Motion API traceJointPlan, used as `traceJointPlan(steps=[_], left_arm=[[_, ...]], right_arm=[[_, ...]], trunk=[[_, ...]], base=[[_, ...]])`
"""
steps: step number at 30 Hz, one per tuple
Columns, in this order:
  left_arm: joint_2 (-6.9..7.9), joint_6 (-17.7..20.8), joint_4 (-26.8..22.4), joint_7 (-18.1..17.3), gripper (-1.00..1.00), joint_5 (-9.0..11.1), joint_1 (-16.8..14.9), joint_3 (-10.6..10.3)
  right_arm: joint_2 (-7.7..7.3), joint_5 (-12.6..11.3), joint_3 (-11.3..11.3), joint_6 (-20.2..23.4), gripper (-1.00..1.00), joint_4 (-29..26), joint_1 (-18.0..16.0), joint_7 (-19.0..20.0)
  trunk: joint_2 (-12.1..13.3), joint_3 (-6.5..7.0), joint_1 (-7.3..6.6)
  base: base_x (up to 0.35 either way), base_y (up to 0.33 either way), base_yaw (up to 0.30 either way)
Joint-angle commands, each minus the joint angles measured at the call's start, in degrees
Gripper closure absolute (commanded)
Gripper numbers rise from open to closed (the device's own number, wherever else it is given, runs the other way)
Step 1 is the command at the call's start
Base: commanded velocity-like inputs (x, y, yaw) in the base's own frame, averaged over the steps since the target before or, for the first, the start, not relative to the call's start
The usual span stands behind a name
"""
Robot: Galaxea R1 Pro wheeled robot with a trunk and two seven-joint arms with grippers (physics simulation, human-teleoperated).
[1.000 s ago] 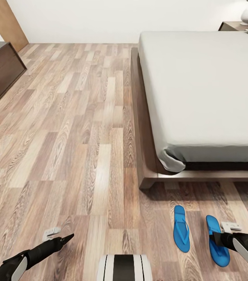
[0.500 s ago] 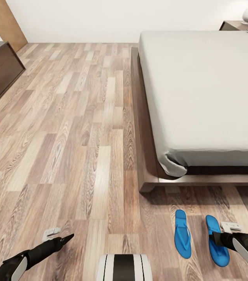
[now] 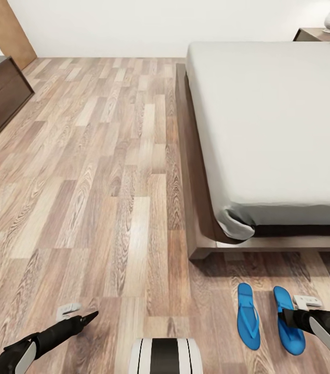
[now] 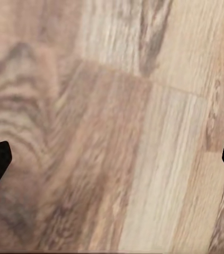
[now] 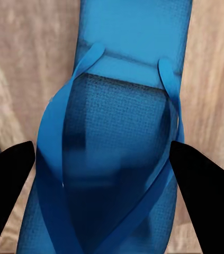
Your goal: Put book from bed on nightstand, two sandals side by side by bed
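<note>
head view has one sandal on the floor (image 3: 107, 182) near the bed (image 3: 268, 130) corner, right gripper (image 5: 104, 164) closed on the other by its straps, left gripper (image 4: 112, 164) spread wide.

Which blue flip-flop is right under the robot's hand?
The sandal farther from the bed's corner. The right hand holds it, fingers either side of its straps. The other sandal lies beside it, uncovered.

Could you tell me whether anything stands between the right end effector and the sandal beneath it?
Nothing visible does. In the right wrist view the sandal lies directly between the fingertips, with floor and the edge of the other sandal beside it. In the head view the right end effector holds that sandal, beside the other sandal.
</note>
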Motion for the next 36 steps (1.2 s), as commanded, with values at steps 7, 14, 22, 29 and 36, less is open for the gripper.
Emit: traceJointPlan(steps=[7,14,22,29,36], left_arm=[[-0.09,0.6,0.0,-0.2,-1.00,0.4,0.0,0.1],[-0.10,0.6,0.0,-0.2,-1.00,0.4,0.0,0.1],[-0.10,0.6,0.0,-0.2,-1.00,0.4,0.0,0.1],[-0.41,0.6,0.0,-0.2,-1.00,0.4,0.0,0.1],[-0.45,0.6,0.0,-0.2,-1.00,0.3,0.0,0.1]], right_arm=[[0.14,0.4,0.2,0.2,1.00,0.0,0.0,-1.0],[2.80,3.7,0.2,0.0,1.00,0.2,0.0,-8.5],[2.91,3.9,0.2,0.0,1.00,0.2,0.0,-8.7],[2.92,4.0,0.3,0.0,1.00,0.2,0.0,-8.7],[2.90,4.0,0.3,-1.3,1.00,-0.4,0.0,-8.7]], trunk=[[0.0,-0.03,-0.01],[0.0,-0.03,-0.01],[0.0,-0.26,0.02],[-0.1,-1.81,0.20],[-0.2,-2.69,0.30]], base=[[0.000,0.032,0.000],[0.000,0.000,0.000],[0.000,0.000,0.000],[0.000,0.000,0.000],[0.000,0.000,0.000]])
